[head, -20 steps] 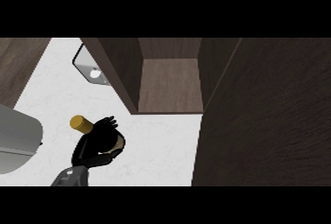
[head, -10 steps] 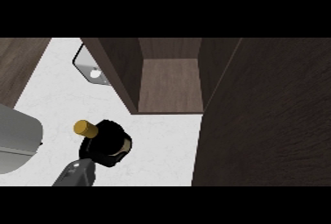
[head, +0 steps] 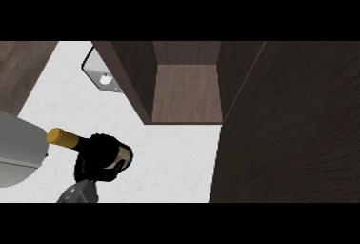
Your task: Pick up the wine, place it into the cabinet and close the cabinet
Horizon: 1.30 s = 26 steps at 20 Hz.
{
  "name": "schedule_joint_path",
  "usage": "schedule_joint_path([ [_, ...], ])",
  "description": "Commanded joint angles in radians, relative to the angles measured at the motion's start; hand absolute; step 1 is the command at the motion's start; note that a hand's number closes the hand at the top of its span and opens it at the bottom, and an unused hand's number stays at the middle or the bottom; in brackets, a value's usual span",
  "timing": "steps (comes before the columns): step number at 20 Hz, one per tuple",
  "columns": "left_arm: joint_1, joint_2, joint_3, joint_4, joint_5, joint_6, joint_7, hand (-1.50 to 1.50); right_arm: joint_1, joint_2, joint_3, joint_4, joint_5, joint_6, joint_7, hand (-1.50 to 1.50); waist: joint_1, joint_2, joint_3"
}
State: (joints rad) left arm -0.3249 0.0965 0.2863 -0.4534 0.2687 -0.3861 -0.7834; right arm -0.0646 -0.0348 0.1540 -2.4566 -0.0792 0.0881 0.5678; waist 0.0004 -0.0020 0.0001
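Note:
The wine bottle point(head: 65, 137) is dark with a gold cap and lies tilted, its cap pointing up-left, at the lower left of the head view. My left hand point(head: 98, 159) is curled round its body and hides most of it; a pale strip of label point(head: 125, 153) shows at the hand's right side. The cabinet point(head: 186, 93) stands open up and to the right of the hand, with a bare brown floor inside. Its dark wooden door point(head: 292, 133) fills the right of the view. My right hand does not show.
A large grey rounded object point(head: 15, 152) sits at the left edge, close beside the bottle's cap. A small shiny metal-framed item point(head: 102, 72) lies left of the cabinet's wall. The white counter point(head: 172, 157) stretches between the hand and the cabinet's front edge.
The hand's fingers were spread beside the bottle and have curled round it. Hand and bottle have shifted a little to the left.

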Motion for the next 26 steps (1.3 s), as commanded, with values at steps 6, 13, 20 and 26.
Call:
schedule_joint_path([
  [6, 0.079, -0.044, -0.016, -0.221, 0.098, -0.014, 0.103, 1.50, -0.059, -0.031, -0.093, -0.008, -0.095, 0.023, 0.027, -1.50, 0.003, 0.001, 0.000],
  [13, 0.096, -0.094, -0.130, -0.414, 0.073, 0.069, 0.198, 1.50, -0.033, -0.036, -0.114, -0.051, -0.119, 0.023, 0.070, -1.50, -0.002, 0.000, 0.000],
  [20, 0.282, -0.096, -0.404, -0.756, 0.198, 0.257, 0.314, 1.50, -0.050, -0.003, -0.100, 0.055, -0.097, 0.032, -0.028, -1.50, 0.004, 0.000, 0.001],
  [26, 0.264, -0.096, -0.563, -0.827, 0.292, 0.460, 0.363, 1.50, 0.095, 0.020, -0.014, -0.121, -0.059, 0.030, 0.020, -1.50, -0.007, 0.000, 0.000],
])
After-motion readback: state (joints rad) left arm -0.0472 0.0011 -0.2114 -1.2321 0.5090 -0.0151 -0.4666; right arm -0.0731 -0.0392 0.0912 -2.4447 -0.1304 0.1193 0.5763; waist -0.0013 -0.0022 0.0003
